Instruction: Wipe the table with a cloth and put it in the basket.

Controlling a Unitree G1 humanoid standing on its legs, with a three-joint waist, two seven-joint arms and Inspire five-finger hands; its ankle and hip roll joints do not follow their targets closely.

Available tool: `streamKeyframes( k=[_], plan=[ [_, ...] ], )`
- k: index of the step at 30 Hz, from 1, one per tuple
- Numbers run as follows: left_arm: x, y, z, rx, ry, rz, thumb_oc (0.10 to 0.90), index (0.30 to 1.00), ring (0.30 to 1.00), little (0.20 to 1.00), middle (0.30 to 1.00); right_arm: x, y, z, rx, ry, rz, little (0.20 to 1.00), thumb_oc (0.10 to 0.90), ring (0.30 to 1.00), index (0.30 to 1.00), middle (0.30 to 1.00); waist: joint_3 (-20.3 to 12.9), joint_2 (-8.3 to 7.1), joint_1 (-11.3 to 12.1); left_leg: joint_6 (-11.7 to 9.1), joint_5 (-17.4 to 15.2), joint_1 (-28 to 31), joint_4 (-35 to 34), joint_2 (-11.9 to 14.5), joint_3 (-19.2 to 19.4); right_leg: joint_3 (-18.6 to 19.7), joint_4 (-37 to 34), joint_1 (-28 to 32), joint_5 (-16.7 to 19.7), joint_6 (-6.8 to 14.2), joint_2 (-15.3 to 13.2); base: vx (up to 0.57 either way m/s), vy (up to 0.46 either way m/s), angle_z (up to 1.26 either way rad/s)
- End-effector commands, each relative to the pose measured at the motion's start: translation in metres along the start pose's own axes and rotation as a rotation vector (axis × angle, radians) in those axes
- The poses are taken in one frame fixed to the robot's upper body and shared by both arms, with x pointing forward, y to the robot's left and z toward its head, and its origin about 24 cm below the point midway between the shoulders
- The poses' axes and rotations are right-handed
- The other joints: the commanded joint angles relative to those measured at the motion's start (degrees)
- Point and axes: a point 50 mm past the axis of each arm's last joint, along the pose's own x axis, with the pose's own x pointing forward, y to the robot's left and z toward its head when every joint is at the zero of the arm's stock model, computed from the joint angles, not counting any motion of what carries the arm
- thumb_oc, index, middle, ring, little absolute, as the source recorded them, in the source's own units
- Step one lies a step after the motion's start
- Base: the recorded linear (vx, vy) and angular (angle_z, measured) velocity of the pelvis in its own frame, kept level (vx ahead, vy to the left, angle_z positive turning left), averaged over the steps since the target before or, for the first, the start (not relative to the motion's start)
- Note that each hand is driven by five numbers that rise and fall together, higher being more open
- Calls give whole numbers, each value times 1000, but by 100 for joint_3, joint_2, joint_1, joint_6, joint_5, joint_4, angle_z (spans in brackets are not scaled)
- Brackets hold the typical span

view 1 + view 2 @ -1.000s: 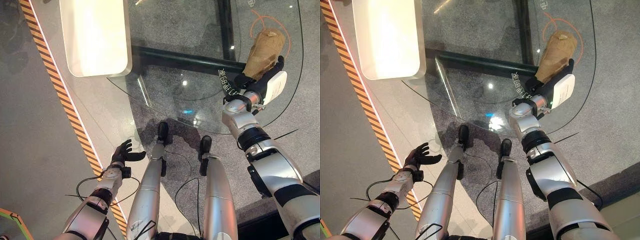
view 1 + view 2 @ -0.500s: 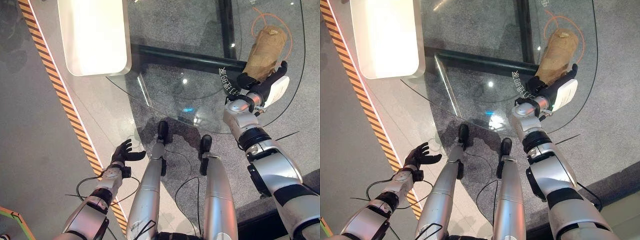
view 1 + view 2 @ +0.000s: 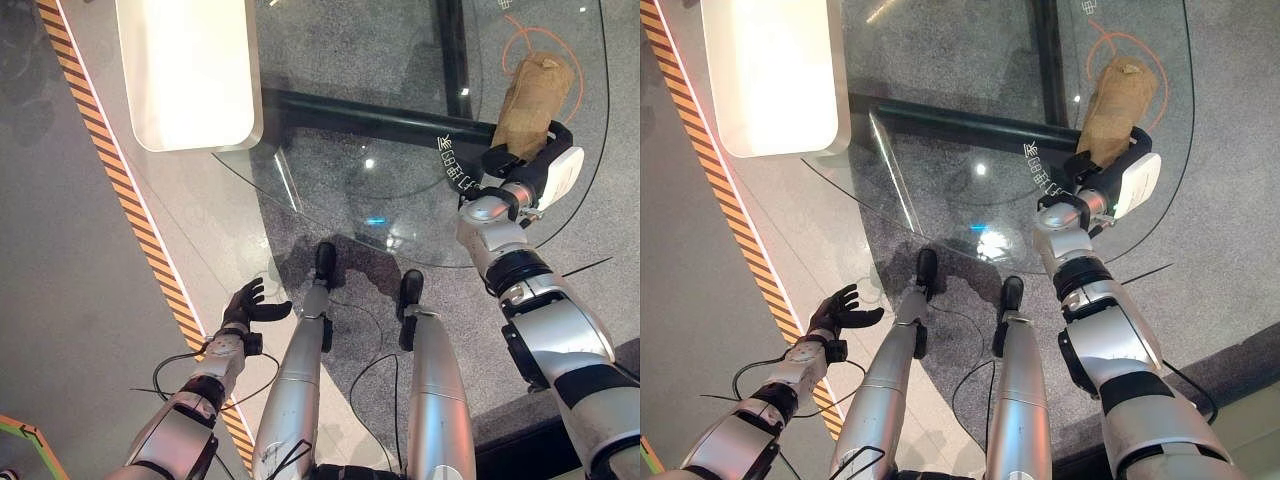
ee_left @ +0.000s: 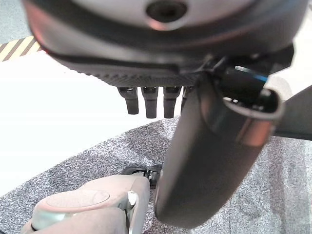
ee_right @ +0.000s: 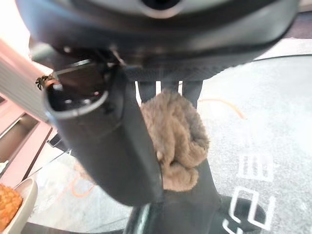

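Observation:
A tan cloth [image 3: 533,95] lies bunched in a long roll on the right part of the round glass table [image 3: 330,190]. My right hand [image 3: 527,168] is at the roll's near end. Its dark fingers [image 3: 498,157] are on one side of the cloth and the dark thumb [image 3: 562,170] on the other. In the right wrist view the cloth [image 5: 176,134] bulges between thumb and fingers, and the hand is still closing on it. My left hand [image 3: 247,306] hangs low at the left over the floor, open and holding nothing.
A white rounded counter [image 3: 185,70] stands at the back left. Orange-and-black striped tape [image 3: 150,245] runs along the floor. A dark bar [image 3: 370,115] passes under the glass. An orange ring [image 3: 575,55] is marked around the cloth. A bowl's rim [image 5: 22,192] shows in the right wrist view.
My right hand has slid a little to the right along the glass with the cloth's near end, and the roll now stands more upright. The left hand has stayed still.

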Motion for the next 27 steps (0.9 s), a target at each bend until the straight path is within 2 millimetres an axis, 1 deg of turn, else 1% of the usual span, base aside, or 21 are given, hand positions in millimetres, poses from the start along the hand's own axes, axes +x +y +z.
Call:
streamKeyframes(
  k=[1,14,18,21,23,27],
  plan=[
    [0,3,-3,11,3,21,800,900,900,900,900,6,-1,21,-11,-74,24,200,100,300,300,300,-117,236,74,203,-1005,-82,948,-154,-75,-182,-1360,124,995,299,-307,-2,1,3],
    [1,5,1,11,-5,12,800,900,900,900,900,10,-4,28,-29,-115,19,200,100,300,300,300,-117,246,79,213,-1013,-135,980,-150,-65,-204,-1328,71,1001,308,-320,0,0,0],
    [0,6,0,11,-2,13,800,900,900,900,900,9,-3,36,-43,-174,29,200,100,300,300,300,-117,242,78,212,-1003,-115,945,-151,-61,-217,-1352,89,1015,317,-320,0,0,0],
    [0,5,0,12,-3,14,800,900,900,900,900,4,1,47,-60,-251,54,200,100,300,300,300,-117,236,86,214,-1000,-134,956,-160,-71,-227,-1337,71,1022,324,-323,0,0,0],
    [0,5,0,16,-6,12,800,900,900,900,900,-4,8,60,-86,-336,87,200,100,300,300,300,-117,228,98,206,-985,-131,942,-166,-82,-237,-1354,80,1037,330,-328,0,0,0],
    [1,5,4,21,-10,5,800,900,900,900,900,-20,21,80,-105,-451,168,200,100,300,300,300,-117,228,128,192,-954,-112,902,-181,-93,-264,-1384,106,1047,330,-349,0,0,0]
  ],
)
